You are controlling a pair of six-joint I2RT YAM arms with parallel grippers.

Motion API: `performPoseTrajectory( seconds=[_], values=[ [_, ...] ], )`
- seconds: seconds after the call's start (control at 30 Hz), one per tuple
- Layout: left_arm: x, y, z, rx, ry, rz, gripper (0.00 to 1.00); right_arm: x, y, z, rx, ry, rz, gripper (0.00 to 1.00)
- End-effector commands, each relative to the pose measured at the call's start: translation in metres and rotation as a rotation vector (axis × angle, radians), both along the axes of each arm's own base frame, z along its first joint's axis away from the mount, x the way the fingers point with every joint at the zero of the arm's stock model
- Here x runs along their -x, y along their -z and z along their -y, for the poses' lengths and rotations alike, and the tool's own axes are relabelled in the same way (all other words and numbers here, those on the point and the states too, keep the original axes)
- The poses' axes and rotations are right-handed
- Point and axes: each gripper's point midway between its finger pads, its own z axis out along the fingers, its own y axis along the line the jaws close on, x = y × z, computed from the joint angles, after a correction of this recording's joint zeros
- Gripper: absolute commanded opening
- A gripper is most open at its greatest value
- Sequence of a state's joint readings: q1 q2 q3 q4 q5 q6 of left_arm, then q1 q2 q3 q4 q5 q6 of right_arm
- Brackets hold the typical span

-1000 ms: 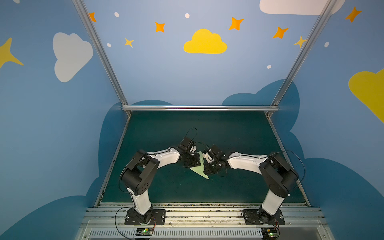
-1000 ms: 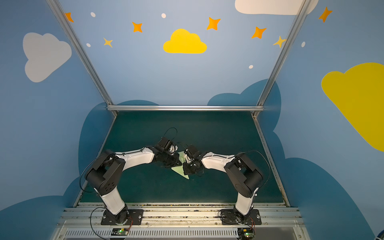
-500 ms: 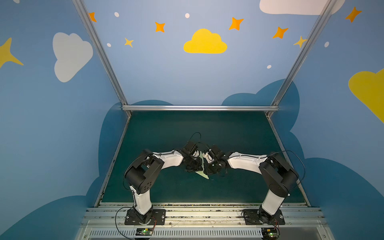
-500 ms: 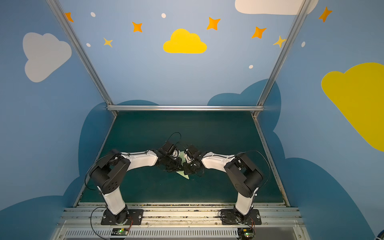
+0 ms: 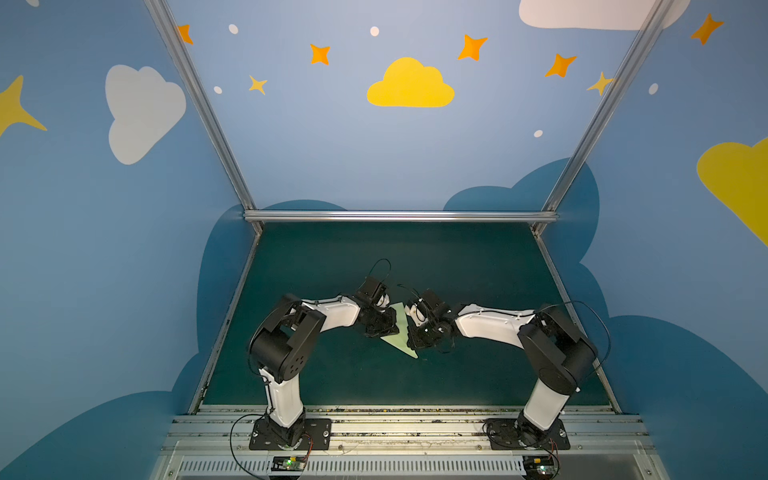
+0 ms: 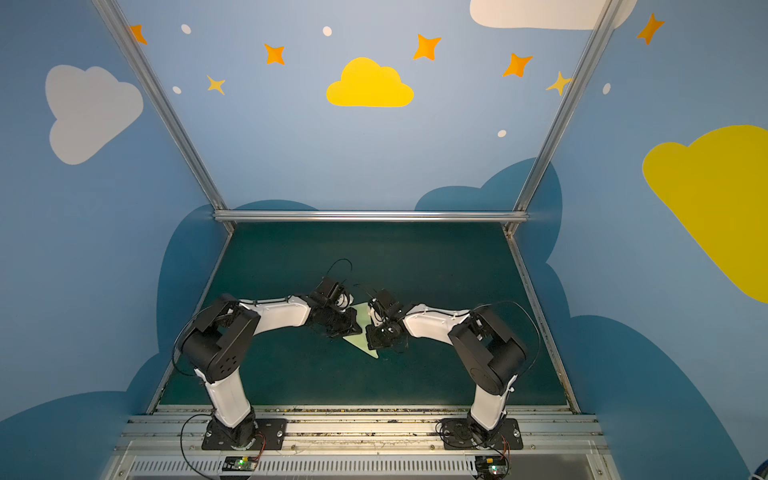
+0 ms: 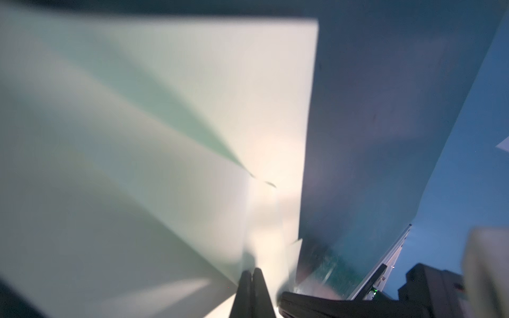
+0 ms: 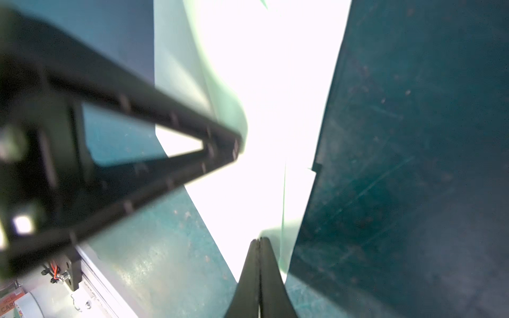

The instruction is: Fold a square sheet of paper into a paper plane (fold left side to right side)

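The folded pale-green paper (image 5: 401,337) lies mid-table on the green mat (image 5: 374,257), between both arms. The left gripper (image 7: 252,272) and the right gripper (image 8: 258,241) are fully closed, with tips on the paper. Whether they pinch it is unclear.

I see both arms bent low at the elbow, forearms stretched inward toward the folded paper (image 5: 400,334). My left arm (image 5: 330,311) extends from the paper's left side. The left gripper (image 5: 384,327) is tipped down at the paper's left edge, jaws pressed together. My right arm (image 5: 492,322) mirrors it from the paper's right side. The right gripper (image 5: 417,338) points down at the paper, jaws likewise closed. The grippers sit near each other.
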State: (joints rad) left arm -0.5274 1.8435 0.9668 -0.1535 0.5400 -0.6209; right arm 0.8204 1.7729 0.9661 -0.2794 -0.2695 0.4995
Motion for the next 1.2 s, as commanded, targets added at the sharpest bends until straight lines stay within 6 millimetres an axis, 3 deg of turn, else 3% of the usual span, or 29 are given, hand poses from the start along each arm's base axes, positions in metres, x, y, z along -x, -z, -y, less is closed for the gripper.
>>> performPoseTrajectory(
  seconds=[0.0,0.4,0.53,0.6,0.73,0.9,1.17],
  values=[
    [-0.012,0.026,-0.033,-0.103,-0.066,-0.023,0.04,0.015,0.034,0.028,0.127,0.011,-0.056,0.0],
    [-0.059,0.046,-0.095,-0.171,-0.201,-0.05,0.04,0.017,0.036,0.032,0.135,0.021,-0.056,0.0],
    [-0.074,0.039,-0.12,-0.163,-0.277,-0.042,0.04,0.017,0.035,0.032,0.132,0.02,-0.056,0.0],
    [-0.078,0.026,-0.122,-0.146,-0.28,-0.016,0.04,0.017,0.035,0.032,0.133,0.021,-0.056,0.0],
    [-0.078,-0.013,-0.106,-0.1,-0.247,0.057,0.04,0.018,0.036,0.032,0.135,0.019,-0.057,0.0],
    [-0.056,-0.045,-0.065,-0.043,-0.17,0.11,0.04,0.019,0.038,0.033,0.14,0.019,-0.061,0.0],
    [-0.025,-0.04,-0.002,0.031,-0.06,0.089,0.04,0.018,0.04,0.034,0.152,0.02,-0.062,0.0]
  ],
)
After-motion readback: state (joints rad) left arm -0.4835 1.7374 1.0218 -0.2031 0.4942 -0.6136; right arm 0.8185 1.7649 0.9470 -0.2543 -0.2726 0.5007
